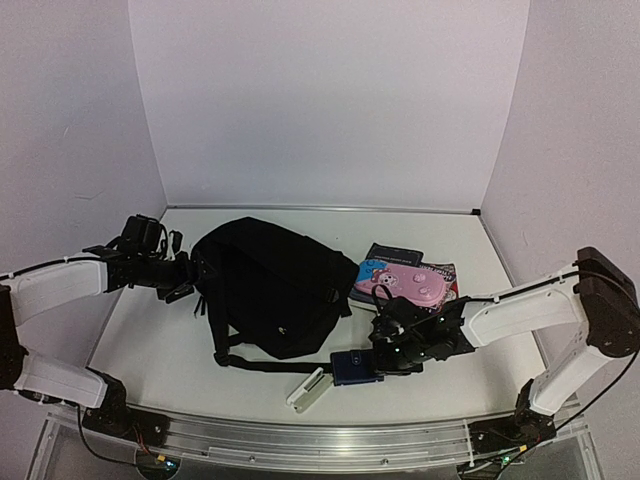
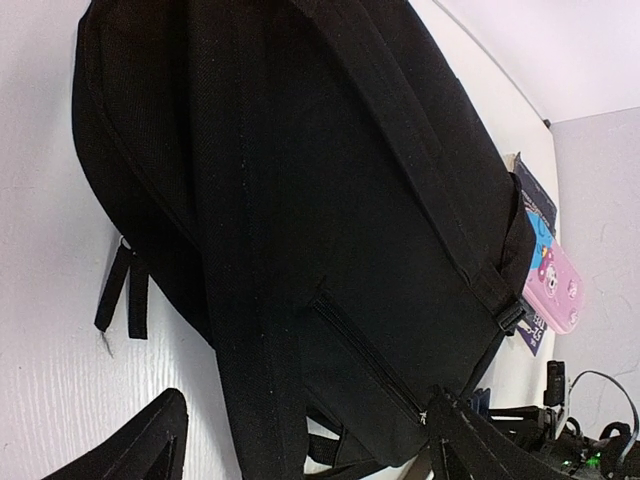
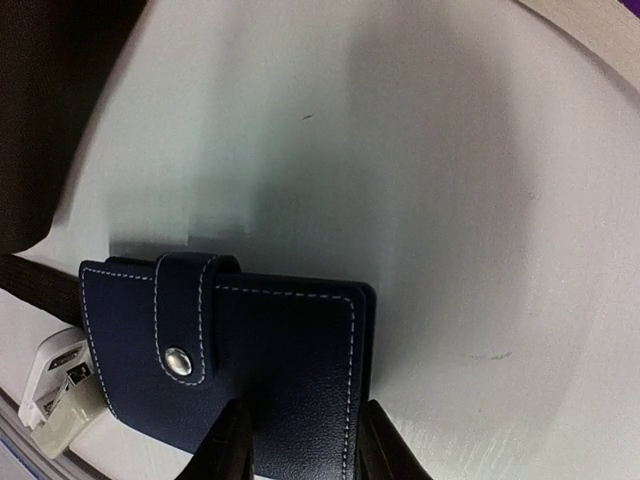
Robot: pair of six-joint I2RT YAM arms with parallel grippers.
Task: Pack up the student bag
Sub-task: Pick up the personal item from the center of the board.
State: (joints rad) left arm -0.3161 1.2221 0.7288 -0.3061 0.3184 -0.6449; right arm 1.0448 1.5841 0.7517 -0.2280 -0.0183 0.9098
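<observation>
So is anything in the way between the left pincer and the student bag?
Nothing visible does. The left pincer, open, sits right beside the student bag, with its black fabric directly ahead.

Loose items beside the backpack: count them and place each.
4: navy wallet at the right gripper, white charger beside it, pink case atop a book stack farther back; the backpack may hide more.
</observation>
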